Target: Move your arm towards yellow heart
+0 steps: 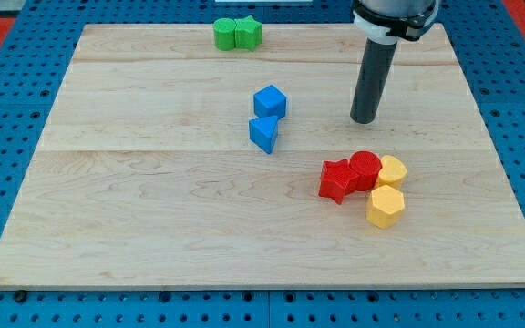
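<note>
You are in the approach step; my tip (365,119) rests on the worktop (153,210), above the cluster at the view's lower right and clear of every block; there is no claw here, only a plain dark rod holding nothing. The yellow heart (392,170) sits at that cluster's right, touching the red cylinder (365,169), with the yellow hexagon (385,207) just below and the red star (337,179) to the left. The next move, as I judge it, calls for a short slide down and slightly right; the blocks look like smooth painted pieces on pale planked wood.
</note>
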